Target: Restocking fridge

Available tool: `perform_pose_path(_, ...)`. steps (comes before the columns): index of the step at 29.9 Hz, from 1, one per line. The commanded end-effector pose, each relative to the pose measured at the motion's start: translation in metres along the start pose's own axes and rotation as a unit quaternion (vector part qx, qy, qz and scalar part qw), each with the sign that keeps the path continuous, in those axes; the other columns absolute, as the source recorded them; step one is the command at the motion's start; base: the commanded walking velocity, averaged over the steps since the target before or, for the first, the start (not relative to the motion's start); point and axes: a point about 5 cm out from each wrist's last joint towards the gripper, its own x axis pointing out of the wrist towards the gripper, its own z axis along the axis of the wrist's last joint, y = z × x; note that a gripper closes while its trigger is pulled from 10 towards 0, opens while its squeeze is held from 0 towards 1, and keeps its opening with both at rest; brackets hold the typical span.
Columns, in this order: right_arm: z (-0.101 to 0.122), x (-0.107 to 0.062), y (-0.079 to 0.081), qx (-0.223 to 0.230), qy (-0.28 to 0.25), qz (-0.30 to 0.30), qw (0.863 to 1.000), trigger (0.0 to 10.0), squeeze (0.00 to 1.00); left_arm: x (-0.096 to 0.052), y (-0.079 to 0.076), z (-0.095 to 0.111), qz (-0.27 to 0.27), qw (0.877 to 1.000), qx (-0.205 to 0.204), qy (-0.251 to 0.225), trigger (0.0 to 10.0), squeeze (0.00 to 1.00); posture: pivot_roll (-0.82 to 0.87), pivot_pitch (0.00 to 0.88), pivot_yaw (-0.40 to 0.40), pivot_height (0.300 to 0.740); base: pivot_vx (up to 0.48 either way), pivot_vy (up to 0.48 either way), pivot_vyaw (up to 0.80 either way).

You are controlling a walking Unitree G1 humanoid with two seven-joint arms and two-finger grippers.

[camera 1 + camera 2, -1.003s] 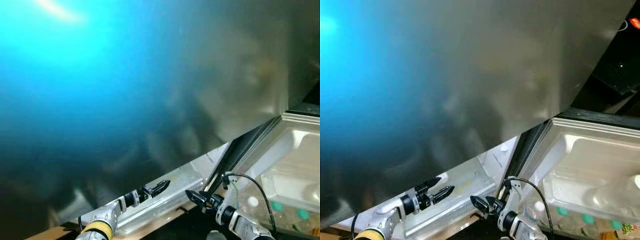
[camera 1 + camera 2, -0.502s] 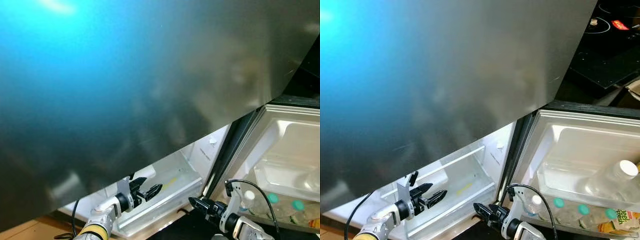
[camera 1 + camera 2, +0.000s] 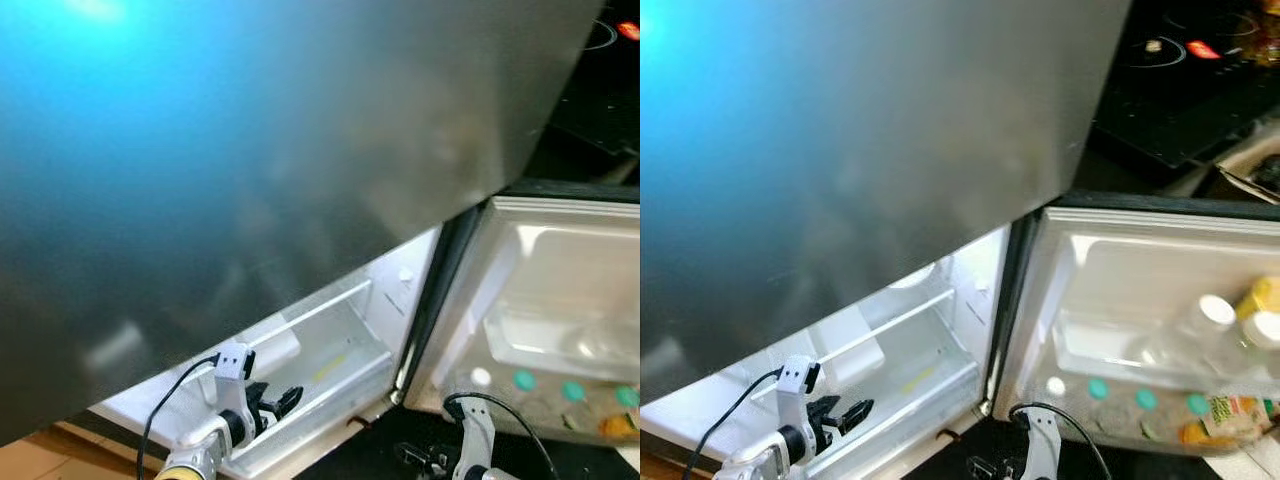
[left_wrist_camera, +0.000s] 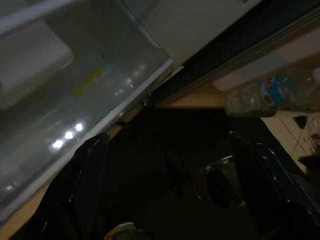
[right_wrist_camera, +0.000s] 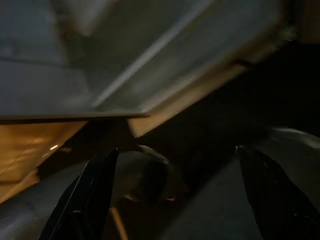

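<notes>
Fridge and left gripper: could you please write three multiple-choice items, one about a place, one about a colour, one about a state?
1. Where is the left gripper?
A. On the cooktop
B. In front of the clear shelf
C. Among the bottles

2. What colour are the three caps in a row, low in the fridge?
A. Red
B. Black
C. Teal

3. The door is:
A. Open
B. Shut
C. Taken off

Key:
1 B, since the gripper is low on the left, just before the clear shelf.
2 C, since all three round caps look teal.
3 A, since the door is swung wide and the inside of the fridge can be seen.
</notes>
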Motion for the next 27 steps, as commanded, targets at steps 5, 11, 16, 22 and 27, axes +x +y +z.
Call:
perform_pose_path(5, -0.029, -0.010, -0.012, 0.031, 0.033, -0.053, 0.998, 10.0, 0.00, -0.023, 0.021, -0.027, 0.063, 0.996, -0.048, 0.035, 10.0, 0.00, -0.01, 0.096, 0.026, 0.740, -0.478, 0.000, 0.00)
perform_pose_path(11, -0.041, -0.016, -0.019, 0.045, 0.047, -0.089, 0.994, 10.0, 0.00, -0.028, 0.023, -0.037, 0.078, 0.994, -0.058, 0.050, 10.0, 0.00, 0.00, 0.097, 0.027, 0.740, -0.476, 0.000, 0.00)
perform_pose_path(16, -0.046, -0.019, -0.021, 0.047, 0.052, -0.103, 0.992, 10.0, 0.00, -0.031, 0.024, -0.044, 0.085, 0.993, -0.064, 0.058, 10.0, 0.00, 0.00, 0.097, 0.027, 0.740, -0.476, 0.000, 0.00)
perform_pose_path(22, -0.050, -0.022, -0.024, 0.050, 0.055, -0.116, 0.990, 10.0, 0.00, -0.035, 0.023, -0.056, 0.094, 0.990, -0.073, 0.077, 10.0, 0.00, -0.01, 0.099, 0.027, 0.740, -0.476, 0.000, 0.00)
perform_pose_path(27, -0.052, -0.023, -0.025, 0.049, 0.060, -0.120, 0.990, 10.0, 0.00, -0.039, 0.025, -0.059, 0.104, 0.989, -0.079, 0.073, 10.0, 0.00, -0.01, 0.099, 0.026, 0.740, -0.277, 0.000, 0.00)
